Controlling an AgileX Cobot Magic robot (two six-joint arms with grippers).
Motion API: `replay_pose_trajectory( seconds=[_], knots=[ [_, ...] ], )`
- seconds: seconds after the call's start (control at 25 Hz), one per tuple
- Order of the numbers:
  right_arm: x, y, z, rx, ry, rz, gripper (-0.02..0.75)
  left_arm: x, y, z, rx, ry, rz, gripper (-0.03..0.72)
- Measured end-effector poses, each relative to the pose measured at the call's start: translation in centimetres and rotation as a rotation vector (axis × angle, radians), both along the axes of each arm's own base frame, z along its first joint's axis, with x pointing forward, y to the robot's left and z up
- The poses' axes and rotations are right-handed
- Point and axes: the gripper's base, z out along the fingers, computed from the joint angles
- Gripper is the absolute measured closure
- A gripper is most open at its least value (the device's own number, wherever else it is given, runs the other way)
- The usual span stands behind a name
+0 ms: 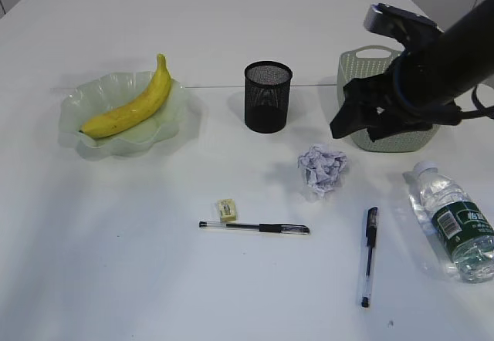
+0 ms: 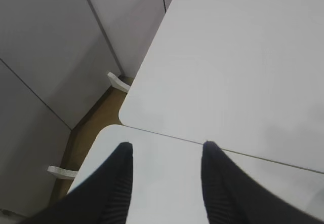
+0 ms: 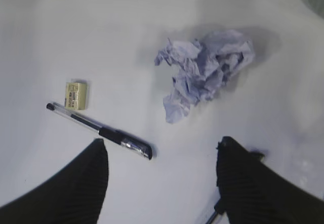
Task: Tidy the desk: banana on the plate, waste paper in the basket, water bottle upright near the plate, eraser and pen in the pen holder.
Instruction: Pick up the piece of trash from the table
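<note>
Yellow banana (image 1: pixel 131 108) sits on our plate (image 1: pixel 77 94) at 10 o'clock. Right gripper (image 1: pixel 361 119) hangs empty, jaws apart, above the waste paper (image 1: pixel 323 169) and in front of the basket (image 1: pixel 355 67). Left gripper (image 2: pixel 164 155) is spread too, holding nothing. Water bottle (image 1: pixel 454 221) lies flat at 4 o'clock.
</note>
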Motion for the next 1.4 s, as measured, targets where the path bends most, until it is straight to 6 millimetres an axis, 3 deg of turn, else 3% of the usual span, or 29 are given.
replay_pose_trajectory(
  seconds=[0.24,0.52,0.92,1.4],
  knots=[
    [2.7,2.6,-0.8,-0.046,-0.048,0.12,0.237,-0.2,0.1,-0.2,-0.003,0.024,0.015,0.38],
    [4.6,4.5,-3.3,-0.105,-0.028,0.191,0.237,-0.3,0.2,-0.3,-0.004,0.045,0.028,0.381],
    [6.1,4.3,-4.3,-0.267,-0.062,0.278,0.237,-0.6,0.4,-0.5,0.015,0.081,0.046,0.381],
    [6.5,4.2,-4.8,-0.305,-0.085,0.307,0.237,-0.7,0.5,-0.6,0.032,0.104,0.058,0.381]
  ],
)
